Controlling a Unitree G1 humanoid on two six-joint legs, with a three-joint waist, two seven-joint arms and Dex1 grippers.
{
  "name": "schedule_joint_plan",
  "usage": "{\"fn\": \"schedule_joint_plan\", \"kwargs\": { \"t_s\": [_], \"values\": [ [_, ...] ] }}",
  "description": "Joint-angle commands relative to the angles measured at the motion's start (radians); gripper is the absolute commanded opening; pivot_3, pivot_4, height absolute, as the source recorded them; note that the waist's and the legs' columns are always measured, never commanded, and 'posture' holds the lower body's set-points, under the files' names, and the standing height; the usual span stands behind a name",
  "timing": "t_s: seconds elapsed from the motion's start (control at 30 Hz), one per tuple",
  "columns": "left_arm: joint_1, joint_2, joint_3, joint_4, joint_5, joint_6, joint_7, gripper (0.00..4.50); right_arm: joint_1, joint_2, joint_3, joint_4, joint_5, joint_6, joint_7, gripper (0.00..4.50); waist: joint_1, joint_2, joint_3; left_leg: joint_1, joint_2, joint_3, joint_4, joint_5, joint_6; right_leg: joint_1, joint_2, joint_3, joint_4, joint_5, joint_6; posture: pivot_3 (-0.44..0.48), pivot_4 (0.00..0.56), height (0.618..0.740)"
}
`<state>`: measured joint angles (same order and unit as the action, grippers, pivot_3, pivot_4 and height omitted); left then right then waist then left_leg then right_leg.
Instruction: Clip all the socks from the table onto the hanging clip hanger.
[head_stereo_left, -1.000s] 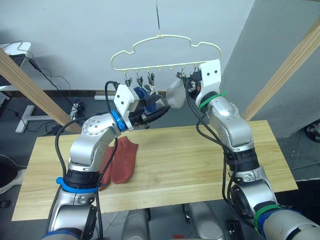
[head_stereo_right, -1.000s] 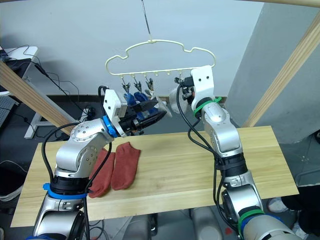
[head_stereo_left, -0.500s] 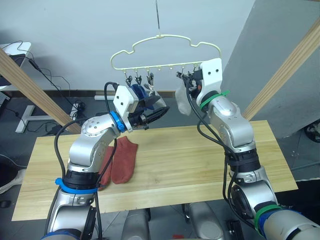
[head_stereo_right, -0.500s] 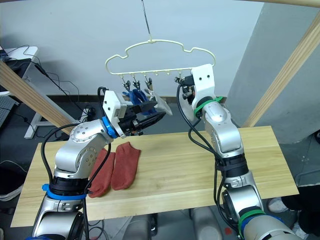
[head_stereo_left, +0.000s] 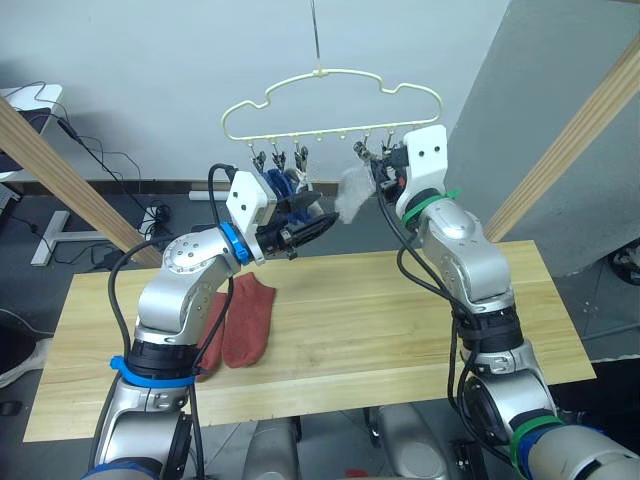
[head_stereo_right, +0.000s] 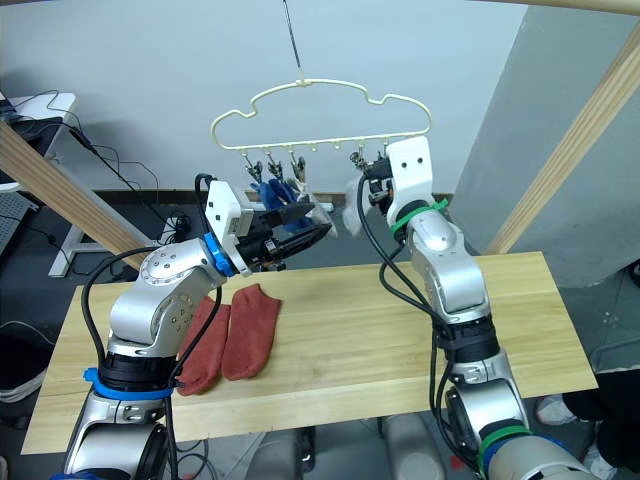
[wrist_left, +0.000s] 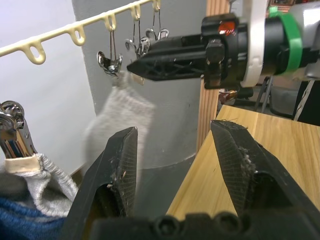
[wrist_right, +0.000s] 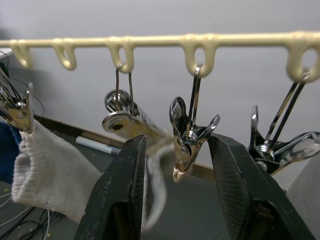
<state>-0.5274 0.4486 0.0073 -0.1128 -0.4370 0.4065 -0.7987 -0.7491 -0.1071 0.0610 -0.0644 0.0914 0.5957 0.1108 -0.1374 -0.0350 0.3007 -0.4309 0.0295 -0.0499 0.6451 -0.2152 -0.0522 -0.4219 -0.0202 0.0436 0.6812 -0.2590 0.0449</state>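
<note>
the clip hanger (head_stereo_left: 330, 100) is seen hanging by its metal hook (head_stereo_left: 316, 35) above the far edge of the counter (head_stereo_left: 380, 320). a light grey sock (head_stereo_left: 352, 190) is held in a silver clip (wrist_left: 111, 59) on the hanger's right half, just beside the right hand (head_stereo_left: 380, 168). the right hand is raised at the clip row, fingers (wrist_right: 125, 195) partly shut with a silver clip between them. the left hand (head_stereo_left: 318, 226) is held up below the hanger's left clips, fingers (wrist_left: 117, 170) parted and empty. two blue socks (head_stereo_left: 282, 186) and another grey sock (wrist_right: 47, 172) are clipped on the left side. two rust red socks (head_stereo_left: 240, 320) are laid side by side, touching, on the counter's left part.
</note>
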Motion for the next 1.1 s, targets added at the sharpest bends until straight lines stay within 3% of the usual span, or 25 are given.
{"fn": "schedule_joint_plan", "kwargs": {
  "t_s": [0.03, 0.6, 1.1],
  "values": [
    [0.0, 0.014, 0.02, -0.03, -0.007, -0.021, -0.009, 2.56, 0.011, -0.011, 0.0, -0.079, -0.003, 0.014, 0.013, 2.01, 0.0, 0.0, 0.0, 0.0, 0.0, 0.0, 0.0, 0.0, 0.0, 0.0, 0.0, 0.0, 0.0, 0.0, 0.0, -0.18, 0.246, 0.74],
    [0.008, 0.038, 0.015, -0.025, 0.0, -0.039, -0.027, 2.56, 0.092, -0.084, 0.018, -0.215, 0.015, 0.084, 0.112, 2.01, 0.0, 0.0, 0.0, 0.0, 0.0, 0.0, 0.0, 0.0, 0.0, 0.0, 0.0, 0.0, 0.0, 0.0, 0.0, -0.182, 0.237, 0.74],
    [0.024, 0.055, 0.006, -0.03, 0.017, -0.058, -0.044, 2.56, 0.105, -0.1, 0.018, -0.222, 0.012, 0.081, 0.153, 2.01, 0.0, 0.0, 0.0, 0.0, 0.0, 0.0, 0.0, 0.0, 0.0, 0.0, 0.0, 0.0, 0.0, 0.0, 0.0, -0.177, 0.228, 0.74]
  ]
}}
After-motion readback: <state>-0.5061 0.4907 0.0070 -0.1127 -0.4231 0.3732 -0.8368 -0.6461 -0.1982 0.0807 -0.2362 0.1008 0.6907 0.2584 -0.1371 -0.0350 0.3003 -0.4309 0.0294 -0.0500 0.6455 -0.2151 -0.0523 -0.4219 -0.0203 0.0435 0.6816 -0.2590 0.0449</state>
